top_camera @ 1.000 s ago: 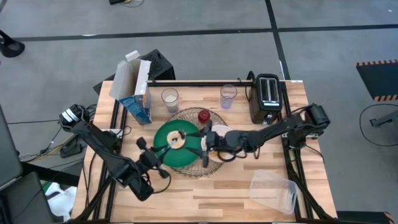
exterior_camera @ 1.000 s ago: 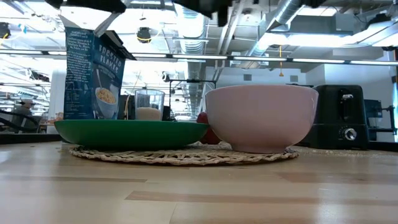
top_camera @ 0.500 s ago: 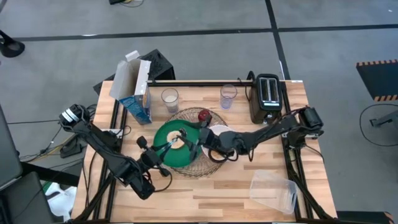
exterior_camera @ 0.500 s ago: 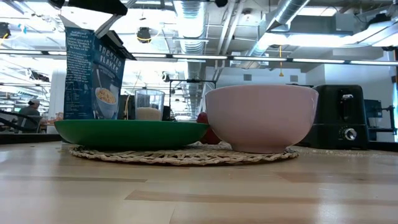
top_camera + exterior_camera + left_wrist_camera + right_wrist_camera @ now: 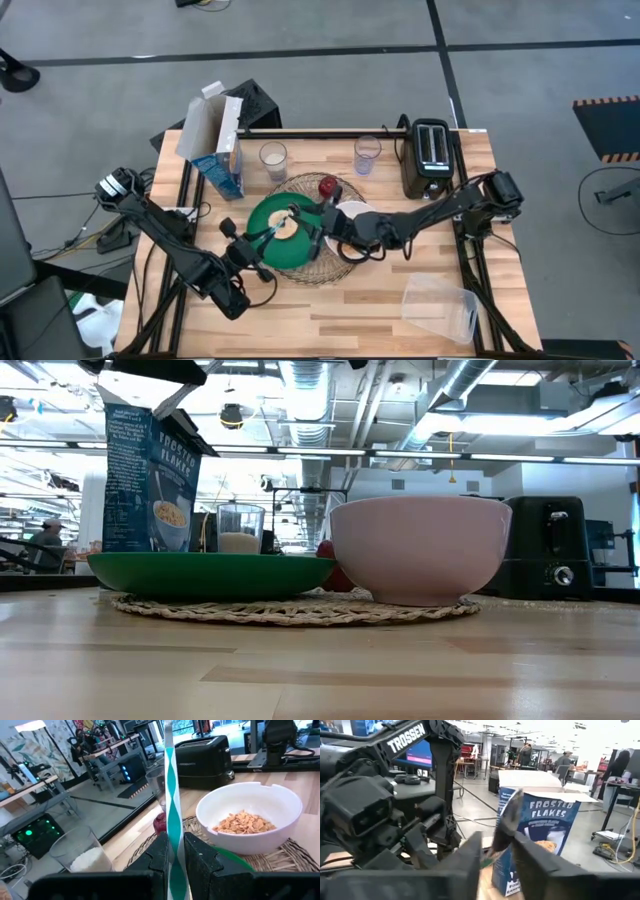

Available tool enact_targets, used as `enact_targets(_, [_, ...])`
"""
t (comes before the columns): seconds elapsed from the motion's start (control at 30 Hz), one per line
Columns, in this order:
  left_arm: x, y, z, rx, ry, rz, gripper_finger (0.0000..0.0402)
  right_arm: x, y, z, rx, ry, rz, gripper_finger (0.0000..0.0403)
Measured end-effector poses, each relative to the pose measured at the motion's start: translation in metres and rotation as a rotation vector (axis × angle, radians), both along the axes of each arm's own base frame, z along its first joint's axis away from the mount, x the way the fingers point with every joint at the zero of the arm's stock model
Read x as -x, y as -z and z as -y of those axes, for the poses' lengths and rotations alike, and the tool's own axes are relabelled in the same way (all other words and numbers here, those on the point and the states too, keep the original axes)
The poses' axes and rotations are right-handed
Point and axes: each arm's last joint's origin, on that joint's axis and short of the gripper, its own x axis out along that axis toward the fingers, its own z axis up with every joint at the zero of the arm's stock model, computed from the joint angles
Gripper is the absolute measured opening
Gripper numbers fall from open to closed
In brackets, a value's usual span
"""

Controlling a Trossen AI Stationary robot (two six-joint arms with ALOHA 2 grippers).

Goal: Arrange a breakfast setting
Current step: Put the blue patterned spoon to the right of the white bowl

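Observation:
The spoon has a teal-and-white striped handle and a metal bowl; it hangs over the green plate, where the pale bagel lies. My left gripper is shut on the handle. My right gripper comes from the table's right and is closing on the bowl end. The plate and the white bowl of orange cereal rest on the round wire mat. The red apple sits at the mat's far edge. Two clear glasses stand behind it. My left gripper pinches the spoon's striped handle between its two fingers, coming from the table's near left. The handle runs on ahead of the fingers toward the bowl end. The spoon is clear of the plate. My right gripper has the spoon's neck just below the metal bowl between its two fingers, coming about level from the table's right. The metal bowl sticks out past the fingertips.
A blue cereal box stands at the far left, a black toaster at the far right, and a clear plastic tub near the front right corner. Bare wood lies along the front edge.
My right gripper has risen a little and partly closed at the spoon's bowl end. My left gripper and the spoon have stayed over the green plate.

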Motion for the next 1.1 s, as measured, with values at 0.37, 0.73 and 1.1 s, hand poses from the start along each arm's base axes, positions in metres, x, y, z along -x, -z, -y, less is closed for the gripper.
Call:
enact_targets(0.37, [0.000, 0.001, 0.001, 0.017, 0.018, -0.039, 0.0046, 0.001, -0.003, 0.003, 0.083, -0.009, -0.033, 0.0026])
enact_targets(0.73, [0.005, -0.002, 0.010, 0.119, 0.111, -0.151, 0.0147, 0.062, -0.051, 0.006, 0.027, -0.049, -0.197, 0.0026])
enact_targets(1.1, [0.019, 0.012, 0.023, 0.240, 0.188, -0.233, 0.0171, 0.174, -0.068, 0.040, -0.479, 0.015, -0.489, 0.0033])
